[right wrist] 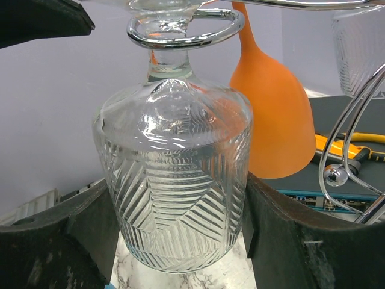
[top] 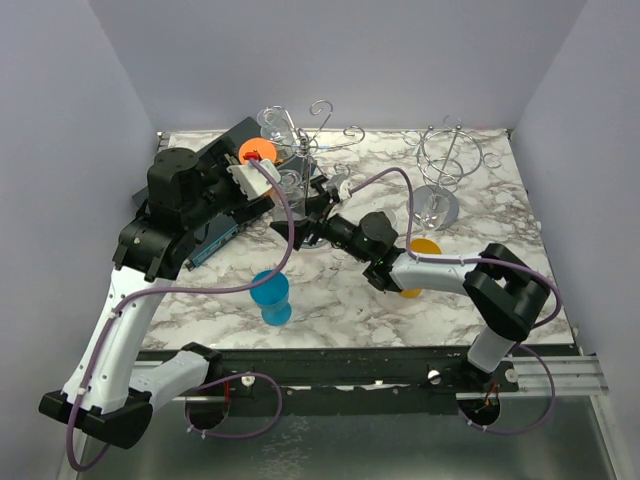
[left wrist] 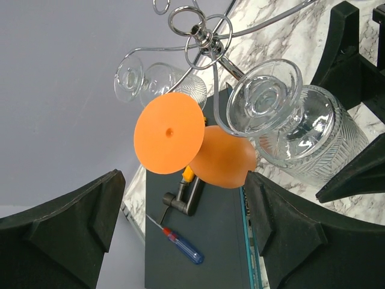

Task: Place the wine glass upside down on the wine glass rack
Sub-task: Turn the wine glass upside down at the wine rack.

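Note:
A clear ribbed wine glass [right wrist: 177, 180] hangs upside down, its stem in a loop of the chrome wine glass rack [right wrist: 186, 33]. My right gripper [right wrist: 177, 235] is shut on its bowl, one finger on each side. The same glass [left wrist: 313, 135] shows in the left wrist view, its foot resting over the wire. Beside it an orange glass [left wrist: 180, 141] hangs upside down on the rack [left wrist: 204, 36]. My left gripper [left wrist: 180, 235] stands open just short of the orange glass, touching nothing. From above, both grippers [top: 268, 168] [top: 312, 197] meet at the rack [top: 318, 135].
Another clear glass [left wrist: 159, 81] hangs on the rack's far arm. A dark case [left wrist: 198, 241] with a blue screwdriver [left wrist: 183, 248] lies under the rack. A blue glass [top: 270, 298] and an orange glass [top: 422, 250] stand on the marble table. A second rack [top: 445, 170] stands back right.

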`<control>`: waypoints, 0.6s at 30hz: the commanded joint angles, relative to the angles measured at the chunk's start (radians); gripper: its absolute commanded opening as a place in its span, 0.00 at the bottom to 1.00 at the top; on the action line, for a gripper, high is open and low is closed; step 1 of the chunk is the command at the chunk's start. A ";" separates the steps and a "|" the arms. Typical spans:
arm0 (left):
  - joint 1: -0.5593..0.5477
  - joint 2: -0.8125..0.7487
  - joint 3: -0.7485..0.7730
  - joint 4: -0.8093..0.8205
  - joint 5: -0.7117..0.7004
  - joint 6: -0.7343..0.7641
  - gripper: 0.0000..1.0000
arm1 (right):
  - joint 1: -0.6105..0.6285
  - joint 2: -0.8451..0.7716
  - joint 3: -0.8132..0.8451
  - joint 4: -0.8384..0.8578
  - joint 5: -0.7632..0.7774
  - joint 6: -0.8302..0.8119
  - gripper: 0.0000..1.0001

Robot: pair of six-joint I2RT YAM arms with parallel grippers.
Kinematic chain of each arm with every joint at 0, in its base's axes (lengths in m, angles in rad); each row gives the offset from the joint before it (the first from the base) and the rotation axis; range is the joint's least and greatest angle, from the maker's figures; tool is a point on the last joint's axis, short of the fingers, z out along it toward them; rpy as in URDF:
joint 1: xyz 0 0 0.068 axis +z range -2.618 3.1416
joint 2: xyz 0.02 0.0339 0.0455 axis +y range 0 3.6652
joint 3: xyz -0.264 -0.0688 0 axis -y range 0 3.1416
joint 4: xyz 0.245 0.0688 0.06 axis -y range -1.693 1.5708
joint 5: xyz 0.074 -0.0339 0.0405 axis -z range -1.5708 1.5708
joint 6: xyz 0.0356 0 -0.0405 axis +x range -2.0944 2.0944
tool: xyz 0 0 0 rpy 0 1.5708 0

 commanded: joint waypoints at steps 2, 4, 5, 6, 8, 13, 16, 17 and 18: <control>-0.001 0.008 -0.010 0.035 -0.014 -0.019 0.88 | -0.017 -0.007 -0.032 0.028 0.039 0.021 0.47; -0.001 0.012 -0.006 0.038 -0.014 -0.023 0.88 | -0.019 0.005 -0.030 0.027 0.045 0.019 0.53; -0.001 0.014 -0.001 0.039 -0.013 -0.029 0.88 | -0.020 0.011 -0.026 0.020 0.050 0.018 0.57; -0.002 0.016 0.003 0.040 -0.014 -0.033 0.88 | -0.020 0.016 -0.021 0.012 0.055 0.018 0.61; -0.001 0.019 0.011 0.040 -0.012 -0.041 0.89 | -0.021 0.025 -0.019 0.004 0.059 0.017 0.67; -0.001 0.022 0.018 0.045 -0.009 -0.051 0.90 | -0.022 0.026 -0.015 -0.025 0.053 0.014 0.80; -0.001 0.023 0.025 0.048 -0.006 -0.064 0.90 | -0.021 0.018 -0.016 -0.050 0.055 0.011 0.89; -0.001 0.024 0.029 0.049 -0.006 -0.071 0.91 | -0.022 0.011 -0.019 -0.059 0.056 0.011 0.93; -0.002 0.024 0.032 0.050 -0.004 -0.076 0.91 | -0.021 0.005 -0.020 -0.068 0.056 0.009 0.96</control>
